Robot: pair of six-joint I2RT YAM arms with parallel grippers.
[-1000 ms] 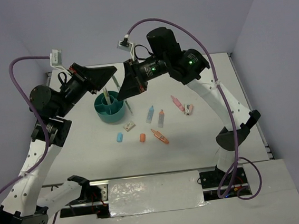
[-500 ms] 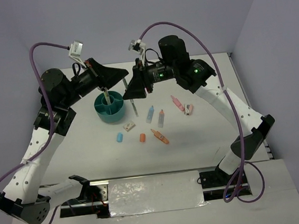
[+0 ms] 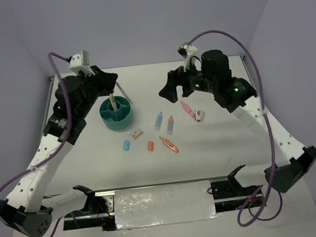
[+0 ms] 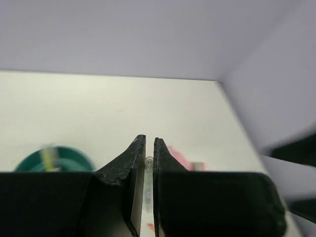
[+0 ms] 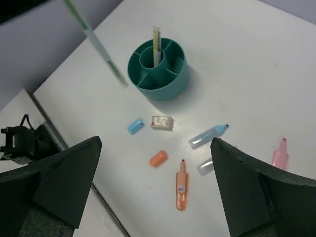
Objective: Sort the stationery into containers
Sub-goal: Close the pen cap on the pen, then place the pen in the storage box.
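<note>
Stationery lies scattered on the white table (image 3: 217, 152) in the overhead view, to the right of and nearer than the round teal plastic desk organizer (image 3: 117, 122). A thin yellowish pen (image 3: 113, 103) stands upright in the organizer's centre cup. Loose on the table are a small blue eraser (image 3: 126, 145), a whitish-tan piece (image 3: 136, 134), a small orange eraser (image 3: 150, 145), a short orange marker (image 3: 169, 145), a short blue marker (image 3: 159, 120), a greyish marker (image 3: 170, 125) and a short pink marker (image 3: 187, 109). The left fingers (image 3: 110, 84) hang just beyond the organizer, pinched on a thin pale pen (image 3: 123, 94) that slants down toward its rim. The right fingers (image 3: 169, 89) hover between the organizer and the pink marker.

From the left wrist, the left fingers (image 4: 133, 168) stand almost together, with the thin pale pen (image 4: 148, 177) clamped in the narrow gap. The organizer (image 4: 79, 159) shows blurred at lower left.

From the right wrist, the right fingers (image 5: 64, 182) are spread wide and hold nothing. Below them lie the organizer (image 5: 170, 86) with the yellowish pen (image 5: 156, 47) in its centre cup, the blue eraser (image 5: 134, 126), whitish-tan piece (image 5: 162, 122), orange eraser (image 5: 158, 158), orange marker (image 5: 181, 184), blue marker (image 5: 208, 136) and pink marker (image 5: 280, 155). The thin pale pen (image 5: 98, 47) hangs slanted in the air at upper left.
</note>
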